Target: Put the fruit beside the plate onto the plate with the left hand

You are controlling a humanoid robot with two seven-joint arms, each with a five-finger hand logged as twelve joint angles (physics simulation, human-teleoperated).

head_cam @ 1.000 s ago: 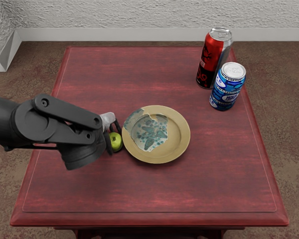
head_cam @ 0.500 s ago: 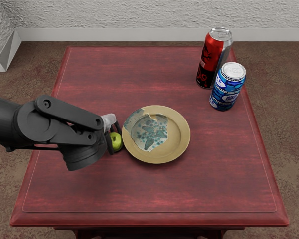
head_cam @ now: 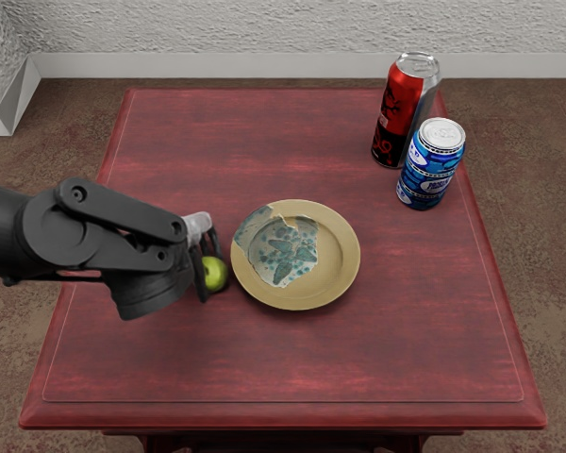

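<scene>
A small green fruit [head_cam: 216, 275] sits at the left rim of the tan plate [head_cam: 347, 253], which has a blue-green pattern in its middle. My left hand [head_cam: 206, 260] comes in from the left, and its dark fingers [head_cam: 199, 276] curl around the fruit's left side and top. The bulky wrist hides most of the hand. The fruit is low over the red table [head_cam: 264, 142], just outside the plate. The right arm is out of view.
A red can [head_cam: 404, 109] and a blue can [head_cam: 430, 162] stand upright at the back right, well away from the plate. The table's left edge lies under my forearm.
My left arm has pulled slightly to the left and the fruit has shifted a little left and down with it. More of the fruit shows now.
</scene>
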